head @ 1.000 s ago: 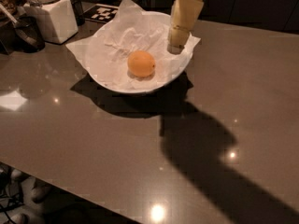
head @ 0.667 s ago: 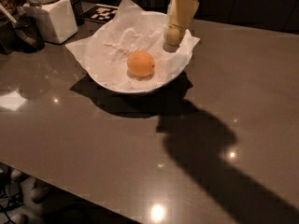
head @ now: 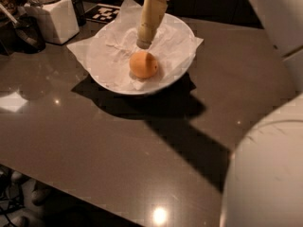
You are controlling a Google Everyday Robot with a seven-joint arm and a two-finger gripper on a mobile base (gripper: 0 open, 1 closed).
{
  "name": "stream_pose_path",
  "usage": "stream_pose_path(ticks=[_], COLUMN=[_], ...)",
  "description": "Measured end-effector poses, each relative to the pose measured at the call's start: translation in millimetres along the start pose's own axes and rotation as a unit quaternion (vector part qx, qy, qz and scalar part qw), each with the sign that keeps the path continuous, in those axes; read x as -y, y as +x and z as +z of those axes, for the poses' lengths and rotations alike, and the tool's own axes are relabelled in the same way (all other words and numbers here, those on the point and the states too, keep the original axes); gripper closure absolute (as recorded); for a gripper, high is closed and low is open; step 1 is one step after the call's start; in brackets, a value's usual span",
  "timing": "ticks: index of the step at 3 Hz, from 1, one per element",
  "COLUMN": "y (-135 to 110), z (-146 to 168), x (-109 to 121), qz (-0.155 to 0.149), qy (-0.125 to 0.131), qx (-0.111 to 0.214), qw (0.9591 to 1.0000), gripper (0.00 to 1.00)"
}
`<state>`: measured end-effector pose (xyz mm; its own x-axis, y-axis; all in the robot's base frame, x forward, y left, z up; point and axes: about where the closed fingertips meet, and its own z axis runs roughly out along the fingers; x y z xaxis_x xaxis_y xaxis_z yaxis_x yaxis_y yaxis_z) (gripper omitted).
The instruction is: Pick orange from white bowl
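The gripper (head: 144, 42) has moved left over the white bowl (head: 175, 74), its tip just beyond the orange (head: 143, 64); how open, I cannot tell.

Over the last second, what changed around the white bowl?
The pincer moved leftward in the picture from the white bowl's right rim and now hangs just above the orange. At the right, white robot parts entered. The orange, bowl and jar stayed put.
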<state>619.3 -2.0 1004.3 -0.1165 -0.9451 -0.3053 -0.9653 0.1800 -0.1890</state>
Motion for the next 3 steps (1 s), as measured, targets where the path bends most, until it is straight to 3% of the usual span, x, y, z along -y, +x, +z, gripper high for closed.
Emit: stream_pose_path(ticks=[1,2,3], y=[-10.9,-10.6,-12.4], z=[22.8,43.3,58.5], x=[11.2,17.3,20.0], qz=[0.012,0.029,0.036], qy=[-0.018,-0.035,-0.048], qx=[0.000,-0.003,-0.006], qw=[0.9998,0.9990,0.9982], gripper=[0.17,0.22,0.21])
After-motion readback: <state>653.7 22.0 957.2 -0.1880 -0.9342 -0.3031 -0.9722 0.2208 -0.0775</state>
